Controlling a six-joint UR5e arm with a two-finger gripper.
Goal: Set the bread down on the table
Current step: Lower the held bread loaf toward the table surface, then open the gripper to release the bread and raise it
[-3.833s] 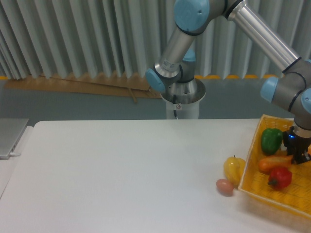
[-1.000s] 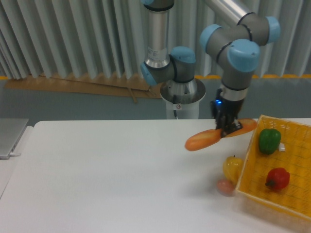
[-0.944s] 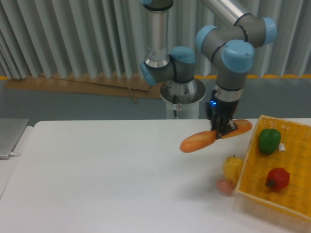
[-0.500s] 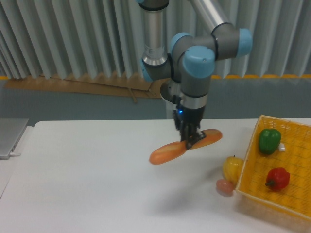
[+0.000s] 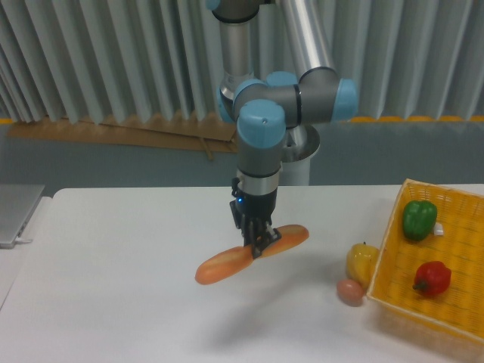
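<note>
Since half a second ago the arm has carried the bread [image 5: 252,254] further left, away from the basket [image 5: 432,287], and lower over the middle of the tabletop [image 5: 113,287]. The bread is a long golden-orange loaf, tilted with its left end down, held in the air above its shadow. The tool [image 5: 257,247] points straight down from the wrist and is clamped on the bread near its middle. A yellow fruit [image 5: 363,262] and a small reddish fruit [image 5: 349,291] lie just left of the basket.
</note>
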